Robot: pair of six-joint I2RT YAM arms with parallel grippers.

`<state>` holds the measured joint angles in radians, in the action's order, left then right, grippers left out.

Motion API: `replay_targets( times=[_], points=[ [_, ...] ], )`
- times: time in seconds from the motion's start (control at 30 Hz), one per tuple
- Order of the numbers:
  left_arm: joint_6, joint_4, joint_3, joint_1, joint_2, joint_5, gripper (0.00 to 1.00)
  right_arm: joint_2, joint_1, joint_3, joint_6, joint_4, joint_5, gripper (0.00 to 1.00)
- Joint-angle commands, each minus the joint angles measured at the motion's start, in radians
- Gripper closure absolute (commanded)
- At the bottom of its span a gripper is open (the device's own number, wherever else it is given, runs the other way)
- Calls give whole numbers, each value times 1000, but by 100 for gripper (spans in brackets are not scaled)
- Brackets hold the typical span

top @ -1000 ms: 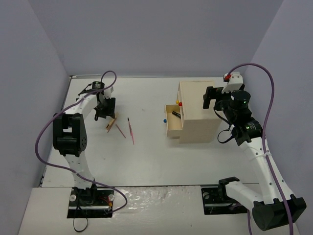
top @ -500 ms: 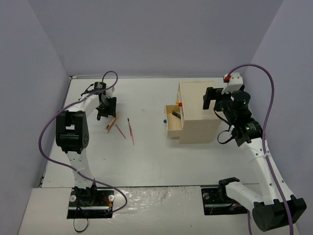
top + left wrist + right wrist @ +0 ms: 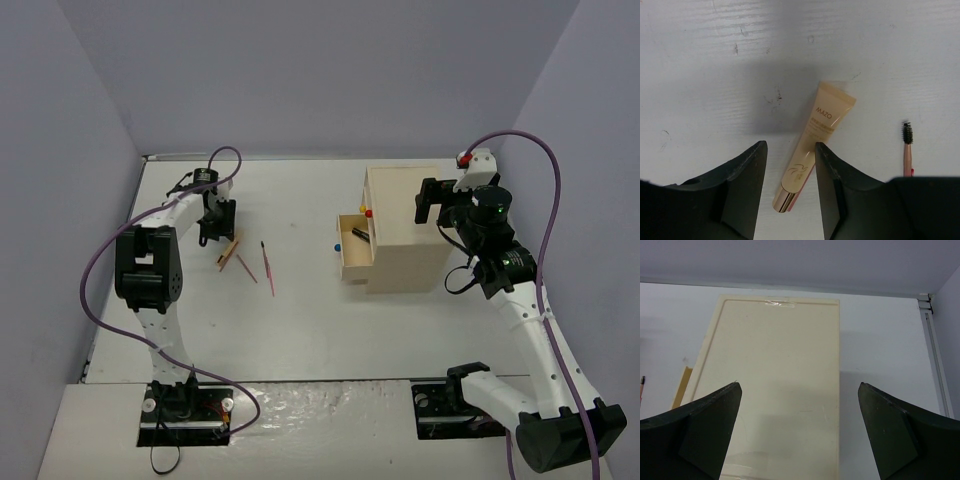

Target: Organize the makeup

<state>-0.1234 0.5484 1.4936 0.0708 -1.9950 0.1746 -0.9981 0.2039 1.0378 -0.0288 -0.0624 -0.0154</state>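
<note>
The left hand [image 3: 790, 148] is hanging low over the white surface [image 3: 300, 330] with its two dark fingers [image 3: 747, 180] parted, not pinching anything. The capped end of a tan cosmetic tube [image 3: 821, 120] printed MAZO is lying between them: the tube is sitting close against the right finger, while a strip of bare surface is showing on the left side. The tube is lying flat and slanting, with its crimped end pointing away from the hand. A thin pink pencil [image 3: 247, 268] is peeking out beside the tube's gold cap. Near the tube, but apart from it, a pink-handled spoolie brush [image 3: 908, 148] is lying with its dark bristles pointing away from the hand. Well across the surface, the right hand [image 3: 800, 386] is hovering above the flat top of the beige wooden drawer box [image 3: 405, 235] with its fingers spread wide and holding nothing. One drawer [image 3: 353, 265] is standing pulled out toward the middle of the surface, and a black tube [image 3: 360, 233] is resting inside it. Small coloured knobs [image 3: 366, 211] are showing on the box's front.
</note>
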Motion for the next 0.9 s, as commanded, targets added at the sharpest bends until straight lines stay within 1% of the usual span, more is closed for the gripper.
replay_targets(
  times=[0.0,0.3,0.43,0.87],
  points=[
    [3,-10,-3,1,31,-8,61,17,5,4,-6,87,-3,0],
    [2,-76,-47,7,105,28,60,19,6,4,-6,87,-6,0],
    [11,-84,-60,12,108,41,60,18,6,6,-6,87,-6,0],
    [-14,-17,-37,17,63,-45,62,18,6,4,-7,87,-7,0]
  ],
)
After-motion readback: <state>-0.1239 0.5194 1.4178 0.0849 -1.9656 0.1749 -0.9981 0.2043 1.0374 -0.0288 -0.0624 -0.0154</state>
